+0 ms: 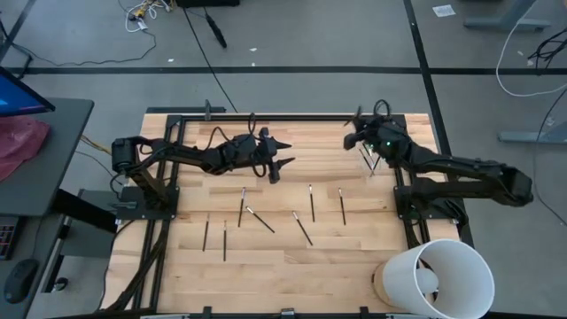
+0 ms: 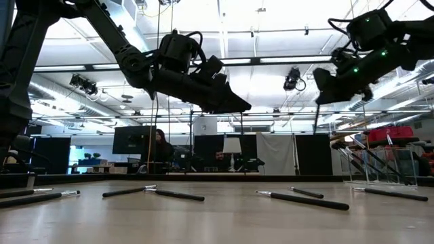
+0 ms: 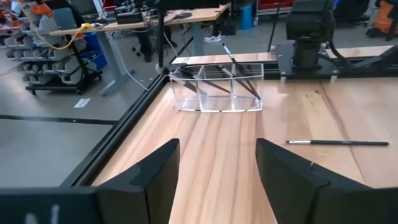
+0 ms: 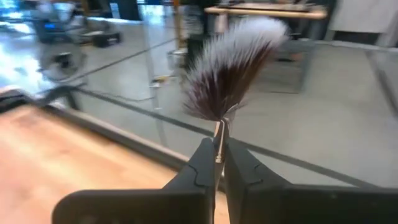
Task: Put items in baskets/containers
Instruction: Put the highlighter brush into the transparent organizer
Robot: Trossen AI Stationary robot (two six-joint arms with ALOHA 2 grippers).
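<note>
Several slender dark makeup brushes (image 1: 302, 228) lie flat on the wooden table, in a loose row across its middle. A clear plastic container (image 3: 217, 87) stands near the far right corner, with a few brushes leaning inside it. My right gripper (image 1: 357, 137) hovers by the far edge next to that container, shut on a brush with a fluffy dark, pale-tipped head (image 4: 233, 68). My left gripper (image 1: 282, 159) hangs open above the table's far middle and holds nothing. My right gripper pinches the fluffy brush between its two fingertips at the thin metal neck (image 4: 219, 134) just under the head. The head stands out beyond the fingertips. A thin handle (image 2: 317, 116) hangs below the gripper, and the brush is lifted clear of the table.
A large white bucket (image 1: 438, 279) lies at the near right corner. One brush (image 3: 339, 143) lies alone on the boards near the container. Black rails (image 1: 292, 116) frame the table's far edge and sides. People sit at desks in the room beyond.
</note>
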